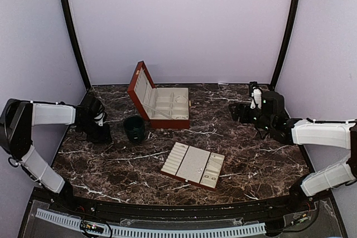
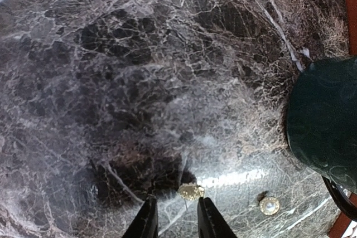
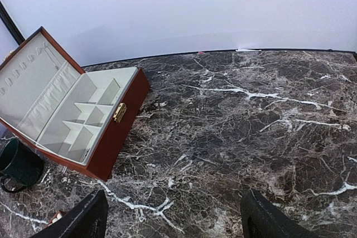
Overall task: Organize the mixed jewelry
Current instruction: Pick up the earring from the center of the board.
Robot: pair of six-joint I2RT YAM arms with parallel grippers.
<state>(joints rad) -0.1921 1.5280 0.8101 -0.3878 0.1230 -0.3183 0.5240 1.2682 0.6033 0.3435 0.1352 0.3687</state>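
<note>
A small gold-toned oval piece [image 2: 191,192], bumpy and glinting, lies flat on the table in the lower centre of the left wrist view. A round stud [image 2: 269,205] with a pale, pearl-like middle in a gold rim lies to its right, apart from it. The left gripper [image 2: 177,222] points down at the bottom edge of that frame, its two dark tapered fingers [image 2: 148,221] parted with nothing between them. The oval piece sits just beyond the tips, nearer the right-hand finger in the frame; whether it touches cannot be told. The marble table [image 2: 139,82] is glossy dark brown with white veins. At the right edge of the same view stands a dark green cup [image 2: 326,121], rounded and matte, near the stud. In the top view a red-brown box [image 1: 162,101] stands open at upper centre, its cream lining split into compartments, and a flat cream slotted tray [image 1: 193,164] lies at lower centre. The right gripper [image 3: 175,221] hovers with its jaws spread wide and empty, well apart from the jewelry.
</note>
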